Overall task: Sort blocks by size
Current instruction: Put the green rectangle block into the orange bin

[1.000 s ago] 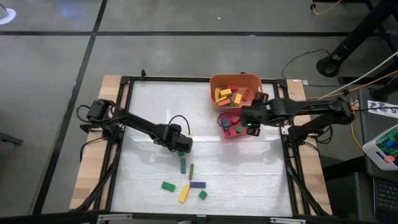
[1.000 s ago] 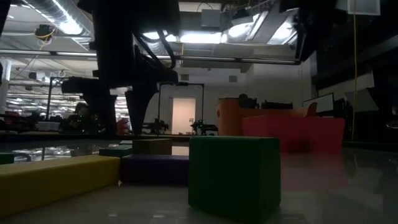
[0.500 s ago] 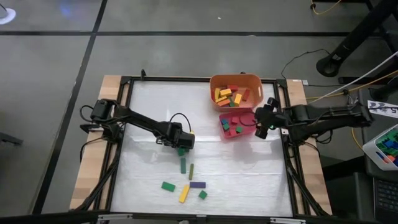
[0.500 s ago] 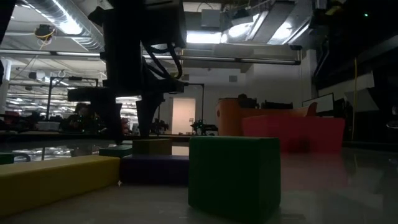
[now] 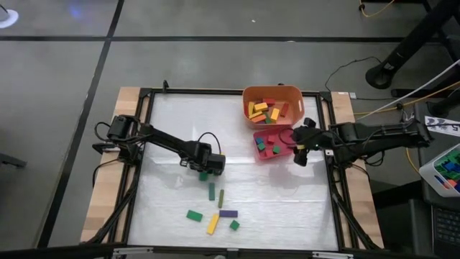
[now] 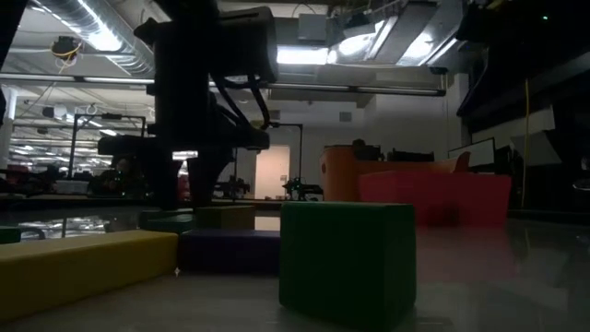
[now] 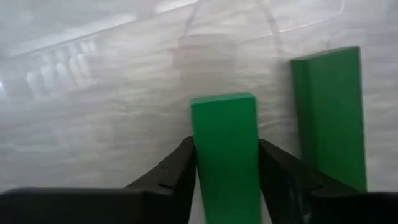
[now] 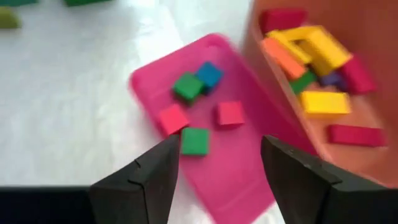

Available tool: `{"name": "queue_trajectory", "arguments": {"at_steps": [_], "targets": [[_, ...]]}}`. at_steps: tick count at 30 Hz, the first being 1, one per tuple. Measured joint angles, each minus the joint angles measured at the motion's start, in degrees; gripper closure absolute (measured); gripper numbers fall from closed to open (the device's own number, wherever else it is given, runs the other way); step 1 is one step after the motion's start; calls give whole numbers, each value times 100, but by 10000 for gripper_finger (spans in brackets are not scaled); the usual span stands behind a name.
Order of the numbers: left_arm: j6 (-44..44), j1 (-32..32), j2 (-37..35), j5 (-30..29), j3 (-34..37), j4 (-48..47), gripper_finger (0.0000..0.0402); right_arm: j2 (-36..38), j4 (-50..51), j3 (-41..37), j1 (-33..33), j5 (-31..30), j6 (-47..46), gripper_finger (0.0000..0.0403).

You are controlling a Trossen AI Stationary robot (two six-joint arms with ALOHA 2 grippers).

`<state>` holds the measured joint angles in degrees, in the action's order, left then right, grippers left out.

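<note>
My left gripper [image 5: 207,168] is low over the table's middle, shut on a green bar [image 7: 225,149]; it also shows in the low view [image 6: 191,189]. A second green bar [image 7: 328,115] lies on the table right beside it [image 5: 211,191]. Nearer the front lie an olive bar [image 5: 221,198], a green block [image 5: 194,215], a purple bar [image 5: 228,214], a yellow bar [image 5: 213,224] and a green cube [image 5: 234,225]. My right gripper [image 5: 298,149] is open and empty just right of the pink tray [image 5: 259,147], which holds several cubes [image 8: 189,86]. My left gripper pinches the green bar's two long sides [image 7: 198,158] between its two fingers, at the bar's near end. The fingers point almost straight down at the bar. The bar's far end [image 7: 222,102] sticks out ahead; whether it rests on the table cannot be told.
The orange bin [image 5: 248,95] at the far right holds several yellow, red, orange and green bars [image 8: 323,102]. The pink tray stands against its near side. A black frame [image 5: 144,144] runs round the white table. In the low view the green cube [image 6: 346,258] stands closest.
My right gripper has come down and turned beside the pink tray and stays open. My left gripper has gone down open to the green bar and closed on it.
</note>
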<state>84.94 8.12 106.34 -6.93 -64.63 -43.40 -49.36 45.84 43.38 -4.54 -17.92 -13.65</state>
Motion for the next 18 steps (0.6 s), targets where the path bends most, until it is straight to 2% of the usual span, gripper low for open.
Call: {"name": "queue_trajectory", "arguments": {"at_steps": [2,6,11,18], "targets": [[-163,1,2,1,-19,20,288,1,6,0,0,179,-3,175],[-422,-11,19,-83,-82,-9,289,2,6,0,0,209,-150,175],[-1220,-195,17,-180,-342,132,289,2,-94,0,0,204,-378,175],[-2616,-737,-149,-222,-1000,125,289,4,-1267,-653,0,209,-409,175]]}}
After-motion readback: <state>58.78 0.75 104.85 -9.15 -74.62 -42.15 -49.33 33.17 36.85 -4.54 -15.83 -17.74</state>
